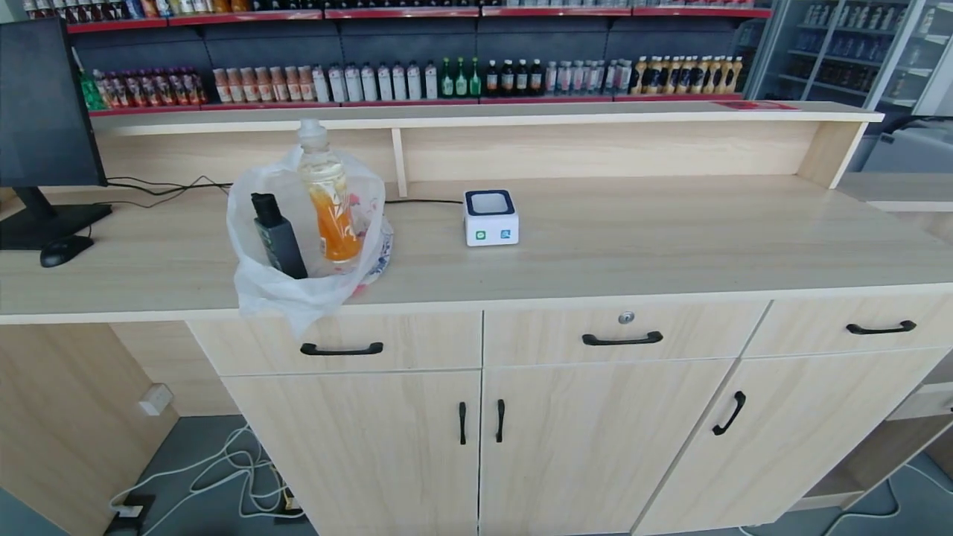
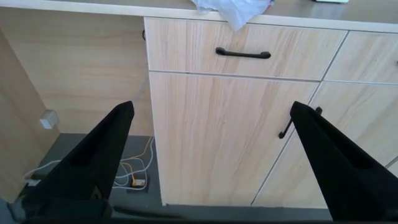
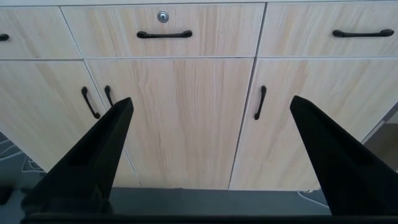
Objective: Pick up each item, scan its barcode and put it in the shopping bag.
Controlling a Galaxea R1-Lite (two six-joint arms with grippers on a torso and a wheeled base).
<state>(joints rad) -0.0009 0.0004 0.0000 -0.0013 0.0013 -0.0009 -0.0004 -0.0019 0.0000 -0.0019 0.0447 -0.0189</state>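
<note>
Near the front edge of the pale wooden desk (image 1: 670, 238), toward its left end, the head view is showing one thin white plastic shopping bag (image 1: 298, 290) holding two items: a dark rectangular bottle (image 1: 279, 238) and a tall clear bottle of orange liquid (image 1: 331, 201). One white cube-shaped scanner (image 1: 491, 217) is sitting mid-desk.

Left wrist view: the left end effector (image 2: 211, 106) is hovering in front of the desk with its jaws spread wide, gripping nothing. The bag's (image 2: 233, 9) edge is drooping over the front.

Right wrist view: the right end effector (image 3: 211, 101) is likewise gaping wide and carrying nothing.

That overhang is probably risking a slip, and the tall bottle may be tipping.
</note>
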